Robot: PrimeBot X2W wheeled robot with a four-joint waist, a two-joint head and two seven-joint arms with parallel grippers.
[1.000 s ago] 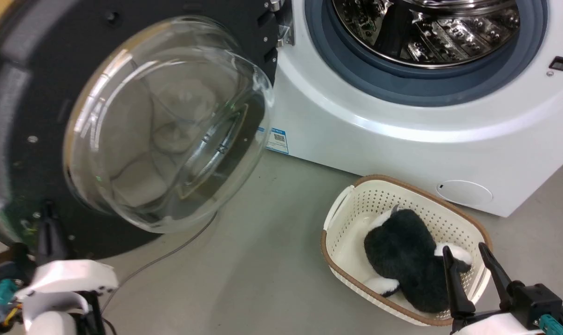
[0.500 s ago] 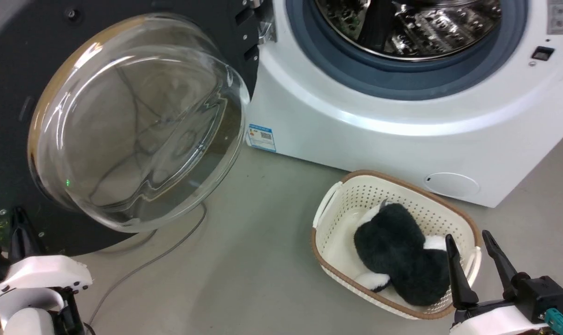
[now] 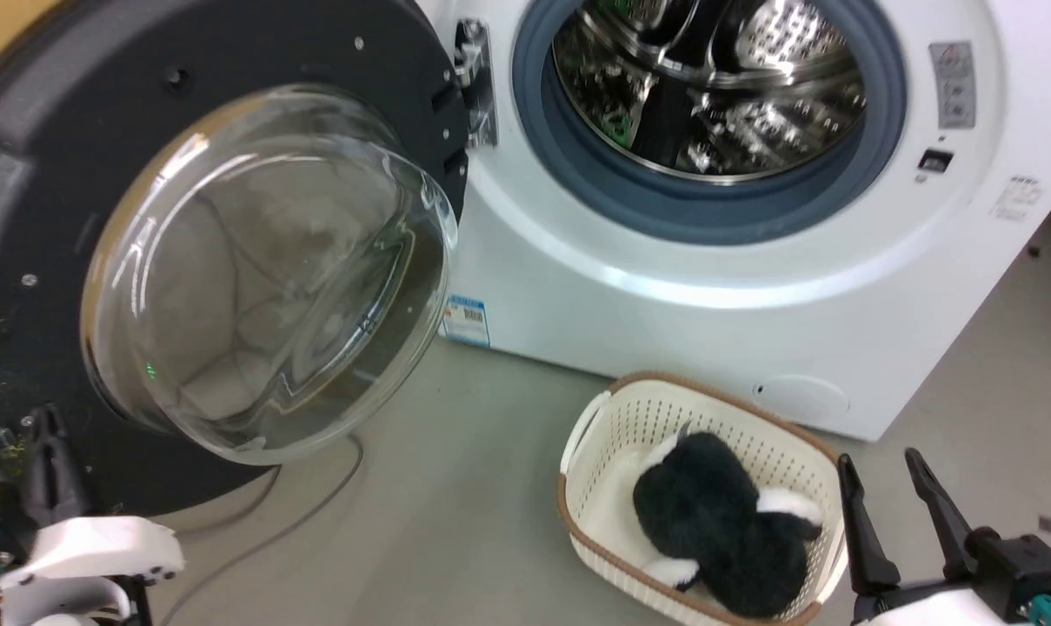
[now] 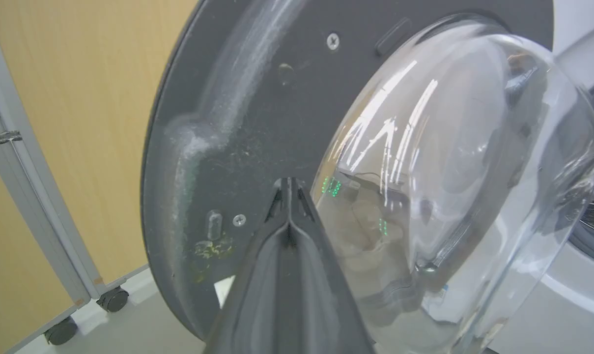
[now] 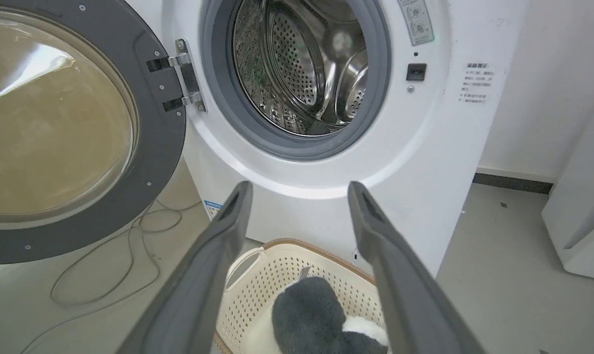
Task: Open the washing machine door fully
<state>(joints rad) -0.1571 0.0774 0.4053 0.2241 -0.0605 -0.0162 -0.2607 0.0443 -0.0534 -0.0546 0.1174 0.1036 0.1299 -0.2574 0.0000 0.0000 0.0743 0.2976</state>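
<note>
The washing machine door stands swung wide at the left of the washing machine, its glass bowl turned outward. The task looks nearly done, with perhaps a last push left. Nearest, the left gripper, fingers pressed together, points at the door's lower dark rim; whether it touches I cannot tell. The right gripper hangs spread above a basket holding a plush toy. A cable trails beneath the door. Beyond, the drum lies open.

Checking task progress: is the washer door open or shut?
Open. The washing machine door stands wide on its hinge, and the steel drum is exposed.
</note>
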